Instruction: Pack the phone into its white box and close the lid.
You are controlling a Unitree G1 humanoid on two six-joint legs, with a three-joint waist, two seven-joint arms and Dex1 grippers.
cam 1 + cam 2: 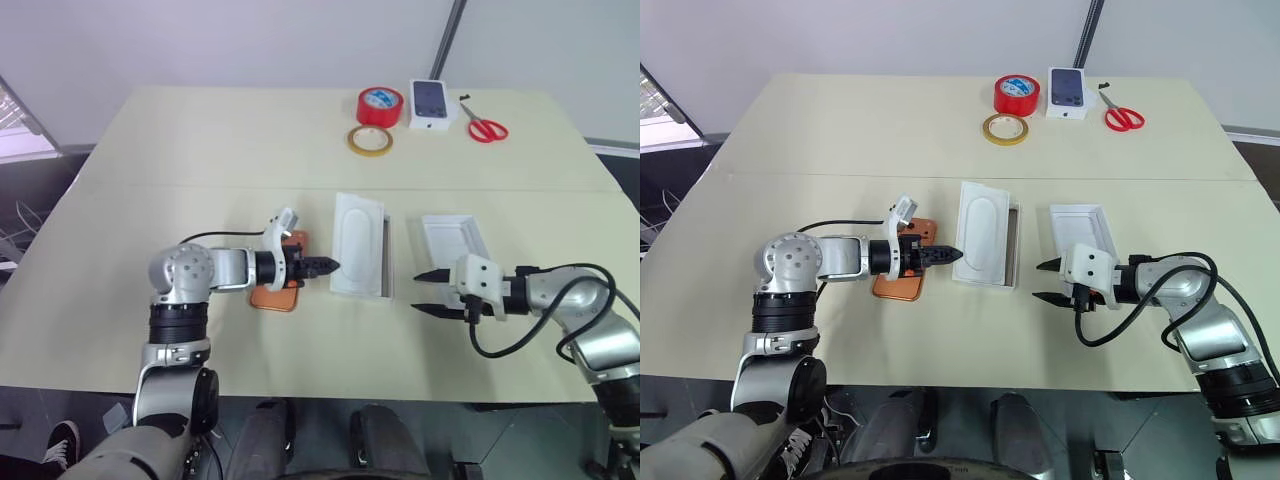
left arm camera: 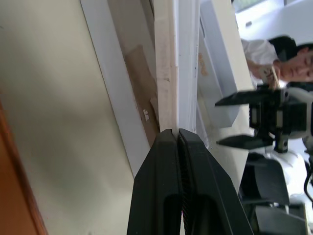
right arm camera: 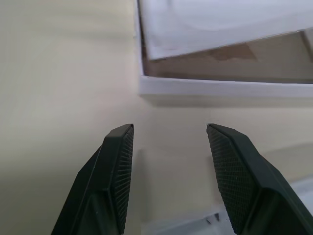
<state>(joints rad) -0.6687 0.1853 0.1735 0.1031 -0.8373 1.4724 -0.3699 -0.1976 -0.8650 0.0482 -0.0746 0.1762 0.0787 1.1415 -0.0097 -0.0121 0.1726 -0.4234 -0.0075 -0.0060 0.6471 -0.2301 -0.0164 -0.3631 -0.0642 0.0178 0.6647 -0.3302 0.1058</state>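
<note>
Left eye view: the white box (image 1: pixel 360 246) lies mid-surface (image 1: pixel 200 140) with its moulded insert tipped up inside it. The phone (image 1: pixel 279 290) lies flat, back up, just left of the white box, partly under the left wrist. The left end effector (image 1: pixel 322 267) is pinched shut on the thin left edge of the raised insert, tips above the box's left wall. The lid (image 1: pixel 455 244) sits open side up just right of the white box. The right end effector (image 1: pixel 428 292) stands about half open and empty, near the box's front right corner, in front of the lid. Well behind the white box: red tape roll (image 1: pixel 380 105), yellow tape ring (image 1: pixel 369 140), small printed box (image 1: pixel 431 104), scissors (image 1: pixel 486 129).

Right eye view: same layout; the left tips hold the insert's edge.

Left wrist view: closed fingers (image 2: pixel 161 196) gripping the white insert's edge, cardboard showing beneath the raised insert. A person (image 2: pixel 274 58) sits beyond the right arm.

Right wrist view: parted fingers (image 3: pixel 117 171) over bare surface, short of the box's corner.

Risk, as I judge it: closed tips may shove the box sideways into the lid, or jam the tilted insert so the phone won't seat. The left wrist may also drag the phone.
</note>
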